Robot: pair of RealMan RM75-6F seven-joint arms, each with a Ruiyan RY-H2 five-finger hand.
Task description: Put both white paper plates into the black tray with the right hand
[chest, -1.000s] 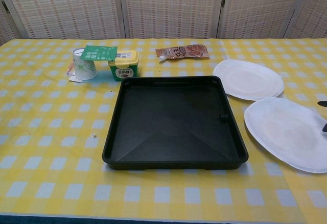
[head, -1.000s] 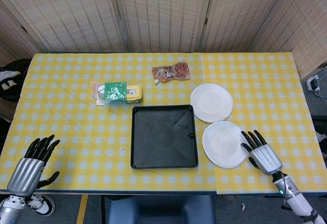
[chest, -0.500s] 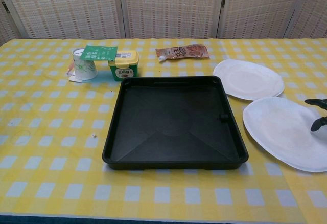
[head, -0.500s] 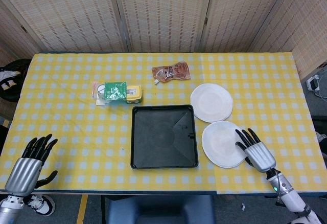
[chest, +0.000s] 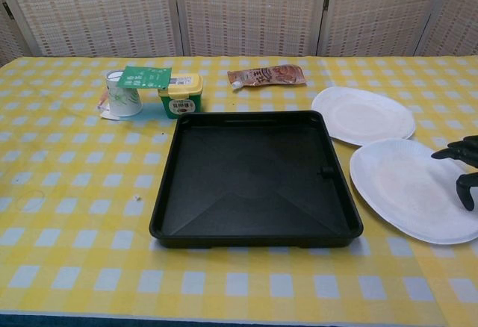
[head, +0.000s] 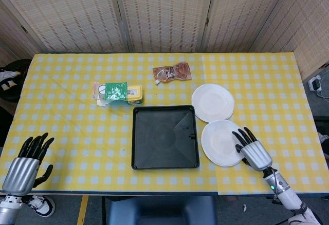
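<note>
Resting on plate: right hand lies with its dark fingers spread over the right edge of the nearer white paper plate — it grips nothing, fingers apart.
Right hand, chest view: only dark fingertips show at the right border, curled over the plate's rim; the head view shows the whole silver palm and wrist.
Nearer plate: flat on the yellow checked tablecloth, just right of the black tray, its left rim close to the tray wall, outside it.
Farther plate: second white paper plate sits behind the first, the two rims about touching; it is near the tray's far right corner, outside the tray.
Tray: black tray holds nothing but a small black knob by its right wall — clearer in the chest view.
Left hand: left hand hovers at the near left table edge, fingers spread, holding nothing; seen in the head view only.
Behind tray: a yellow-lidded tub, an open white cup to its left, a green packet lying across both, and a brown sauce pouch toward the back.
</note>
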